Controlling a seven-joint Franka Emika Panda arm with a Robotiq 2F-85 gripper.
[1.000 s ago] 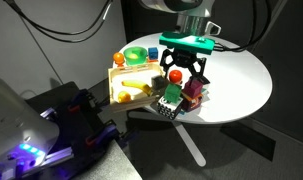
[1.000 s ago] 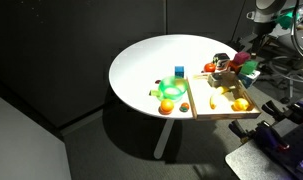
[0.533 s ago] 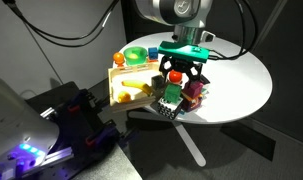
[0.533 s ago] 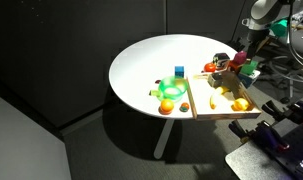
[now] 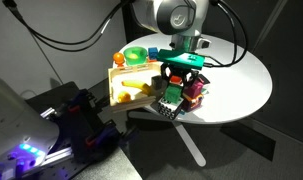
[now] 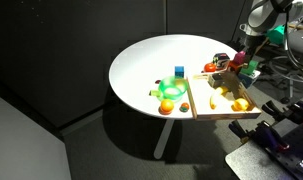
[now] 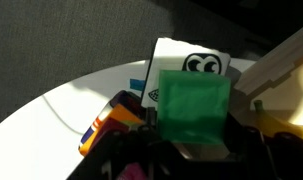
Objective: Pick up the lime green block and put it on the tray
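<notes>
The lime green block (image 7: pixel 191 110) fills the middle of the wrist view, between my gripper's (image 7: pixel 194 133) dark fingers, which are closing on its two sides. In an exterior view the gripper (image 5: pixel 181 78) is low over a cluster of blocks at the tray's edge, with the lime green block (image 5: pixel 172 93) just under it. The cream tray (image 5: pixel 141 72) lies beside that cluster, and its pale rim (image 7: pixel 283 68) shows at the right of the wrist view. From the opposite side the gripper (image 6: pixel 241 66) hangs over the tray's (image 6: pixel 195 100) far corner.
A white cube with cartoon eyes (image 7: pixel 196 62) is right under the block, and orange and magenta blocks (image 7: pixel 111 128) lie to its left. A black-and-white dotted cube (image 5: pixel 169 112) sits at the table edge. A round green dish (image 5: pixel 136 53) is beyond the tray on the round white table (image 5: pixel 241 80).
The gripper has come down onto the block cluster, and its fingers have drawn in from wide open toward the lime green block.
</notes>
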